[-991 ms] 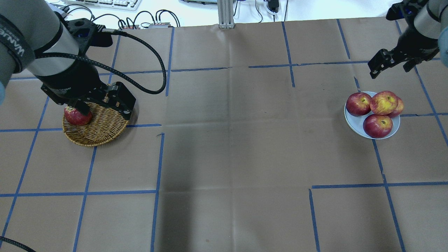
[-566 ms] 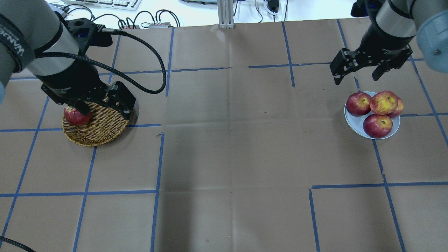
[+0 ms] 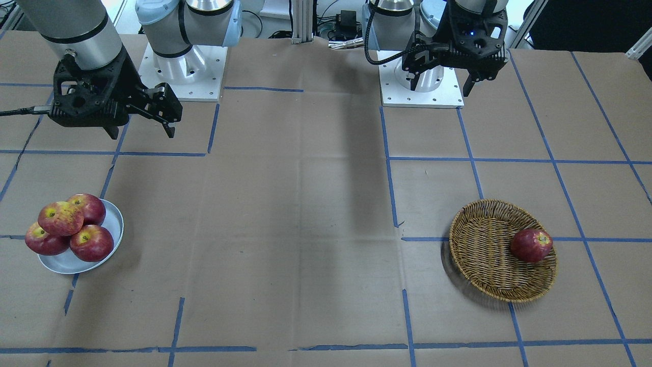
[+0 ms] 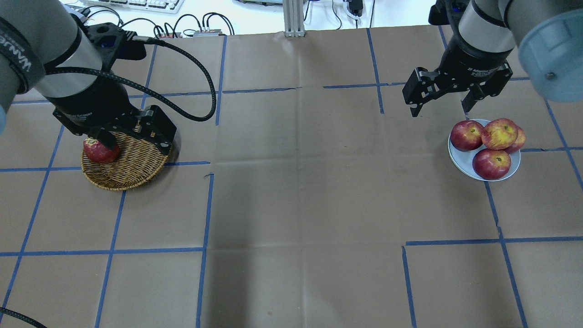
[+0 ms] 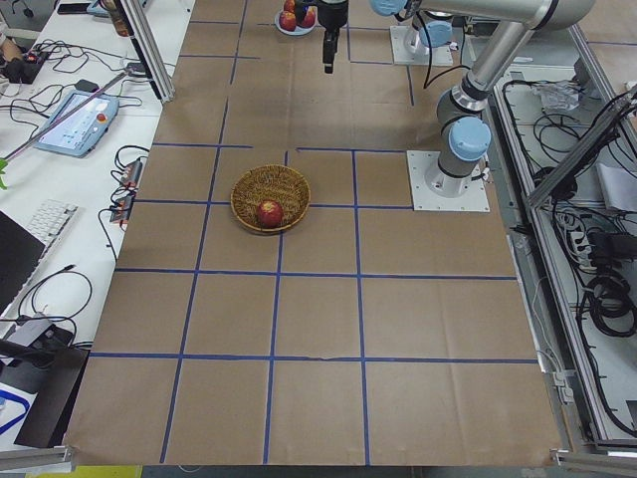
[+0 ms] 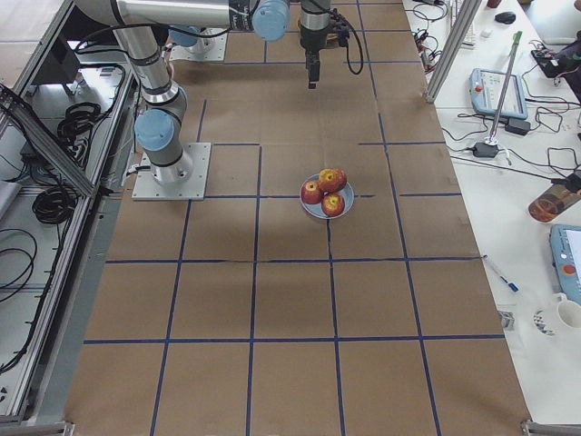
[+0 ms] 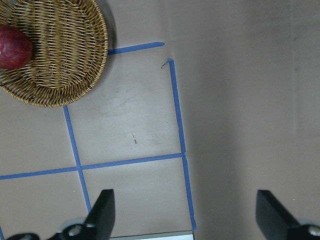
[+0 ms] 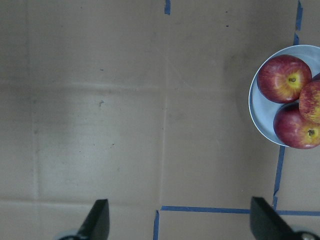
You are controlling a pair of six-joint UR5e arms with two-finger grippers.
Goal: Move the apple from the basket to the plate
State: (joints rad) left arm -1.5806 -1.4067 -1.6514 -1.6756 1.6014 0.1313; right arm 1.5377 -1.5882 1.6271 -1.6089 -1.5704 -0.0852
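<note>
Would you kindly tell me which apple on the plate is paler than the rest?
The apple stacked on top, streaked yellow; the three dark red apples lie beneath it.

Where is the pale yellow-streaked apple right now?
In the overhead view, the pale apple lies on the plate at right, nestled among the other apples, near the right end effector.

A dark red apple [image 7: 13,47] lies far ahead and left of the left gripper [image 7: 182,200] fingers. Blue tape lines [image 7: 177,110] cross brown paper [image 7: 240,100] ahead, between those fingers. Two more dark red apples [image 8: 283,78] sit ahead and right of the right gripper [image 8: 177,207] fingers.
</note>
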